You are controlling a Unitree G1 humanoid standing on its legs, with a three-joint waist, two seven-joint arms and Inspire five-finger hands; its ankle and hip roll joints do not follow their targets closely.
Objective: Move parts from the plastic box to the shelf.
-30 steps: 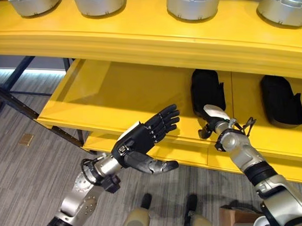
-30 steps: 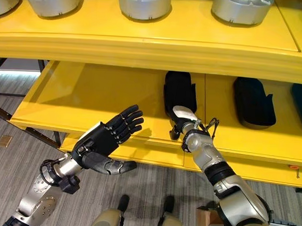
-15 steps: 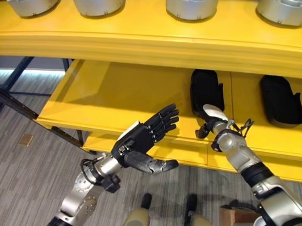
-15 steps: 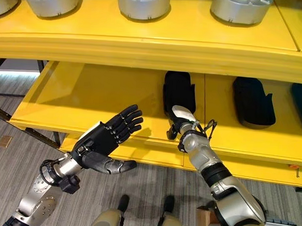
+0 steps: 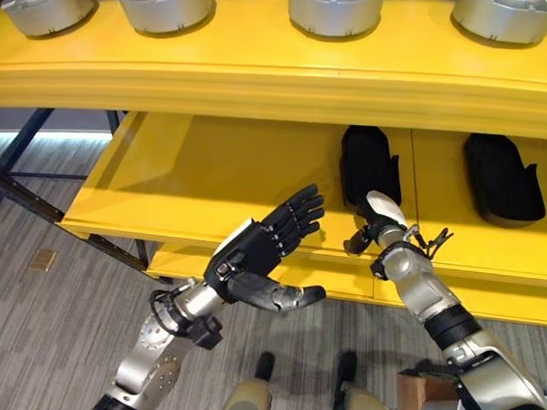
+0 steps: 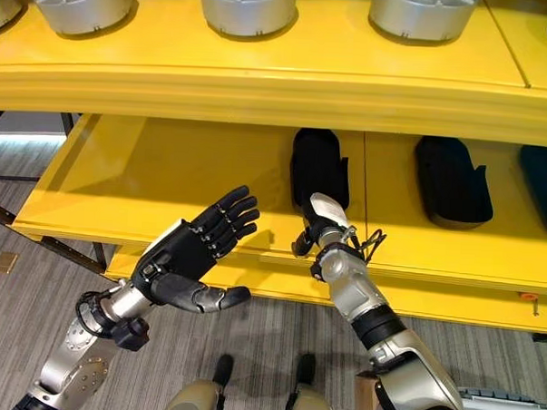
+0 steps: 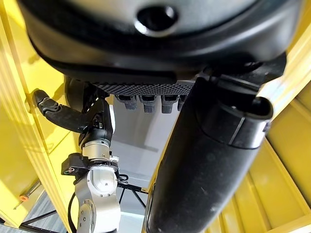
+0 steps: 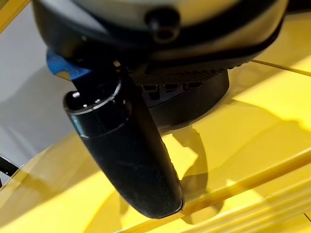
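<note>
Yellow shelf (image 5: pixel 212 166) fills the frame; right hand (image 5: pixel 370 229) is still at the black part (image 5: pixel 368 164), fingers hidden, grip unclear; left hand (image 5: pixel 262 252) hovers centre, spread empty.

Bright yellow shelf (image 5: pixel 211 175) holds black moulded parts (image 5: pixel 369 164), with silver-grey metal housings (image 5: pixel 335 10) above; floor (image 5: pixel 31 340) is grey (streaked, carpet-like).

Head stereo pair down onto the yellow shelf (image 5: pixel 257 172); wrist cameras close along each hand.
</note>
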